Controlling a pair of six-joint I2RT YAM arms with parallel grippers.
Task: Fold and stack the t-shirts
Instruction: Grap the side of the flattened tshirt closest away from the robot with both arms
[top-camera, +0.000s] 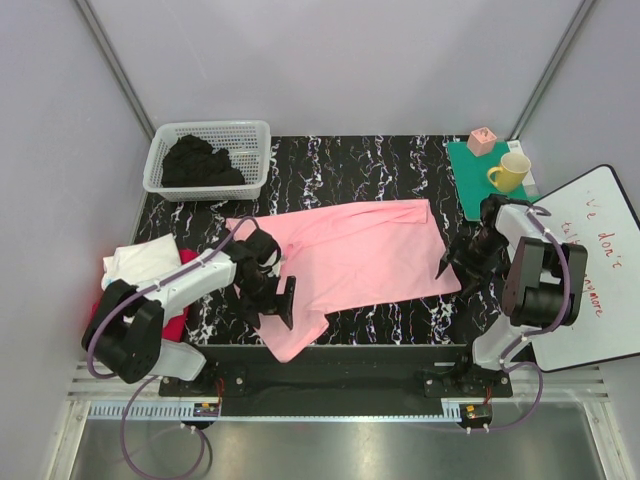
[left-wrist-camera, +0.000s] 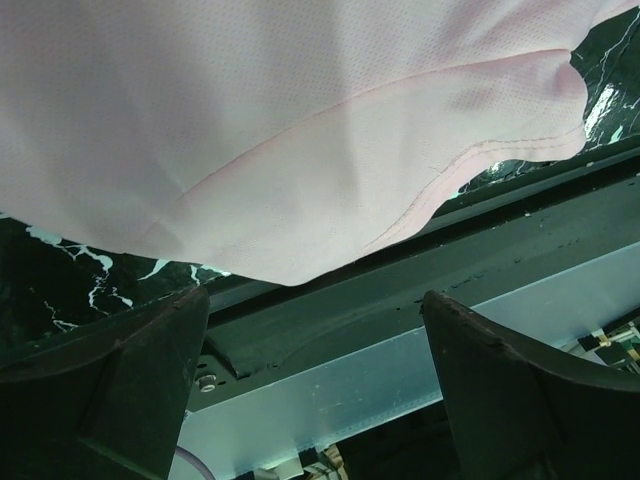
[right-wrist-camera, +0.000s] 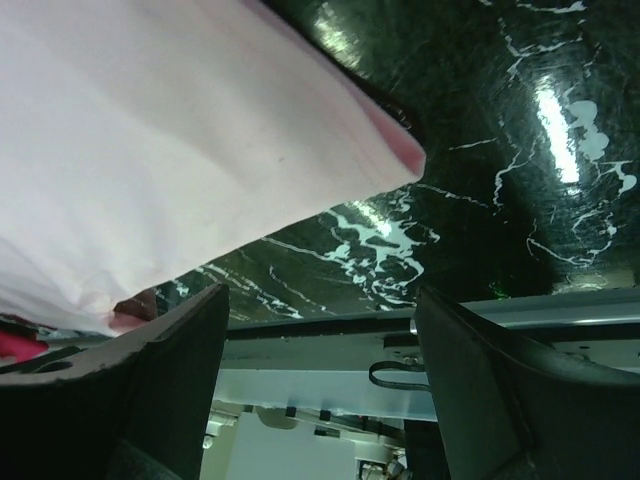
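So that it could be folded, the pink t-shirt (top-camera: 360, 250) was spread flat mid-frame; the left claw (top-camera: 278, 305) and right claw (top-camera: 448, 268) were held wide and empty at its lower corners.

Left arm (top-camera: 190, 280) and right arm (top-camera: 518, 222): white shells, matte black joints, thin purple cables (top-camera: 92, 335) looping outside each.
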